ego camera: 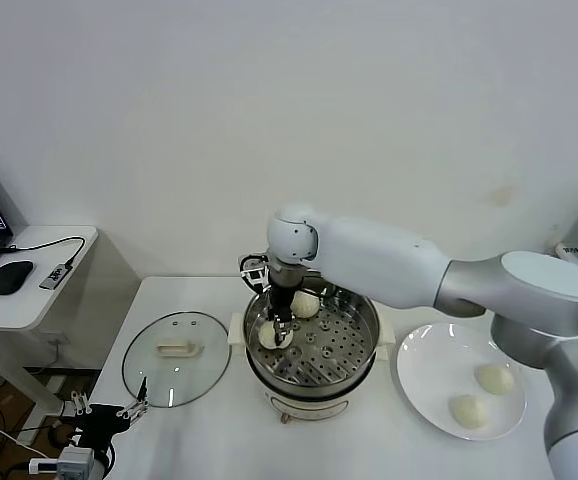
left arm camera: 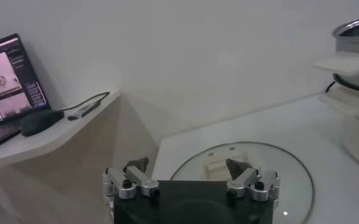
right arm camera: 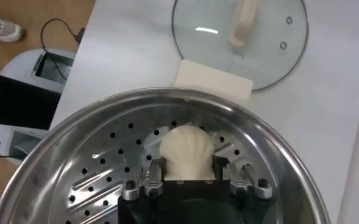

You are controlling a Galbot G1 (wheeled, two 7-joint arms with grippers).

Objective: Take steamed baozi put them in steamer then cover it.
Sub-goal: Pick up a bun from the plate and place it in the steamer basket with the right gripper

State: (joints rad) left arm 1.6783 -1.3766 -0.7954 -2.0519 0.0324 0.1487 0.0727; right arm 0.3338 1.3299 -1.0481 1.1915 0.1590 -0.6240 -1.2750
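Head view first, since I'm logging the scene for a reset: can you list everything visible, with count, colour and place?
steamed baozi: four, cream-white; two on the steamer's tray, two on the plate.
steamer: one, shiny steel, table centre.
cover: one, clear glass, flat on the table to the steamer's left.
plate: one, white, to the steamer's right.
mouse: one, black, on the side desk.
laptop: one, on the side desk.
left tool: open, low near the cover.
right tool: inside the steamer, fingers around one baozi.

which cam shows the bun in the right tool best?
Right wrist view: the bun fills the centre between the right tool fingers, on the steamer tray. Head view shows it small, partly hidden by the tool. Left wrist view misses it.
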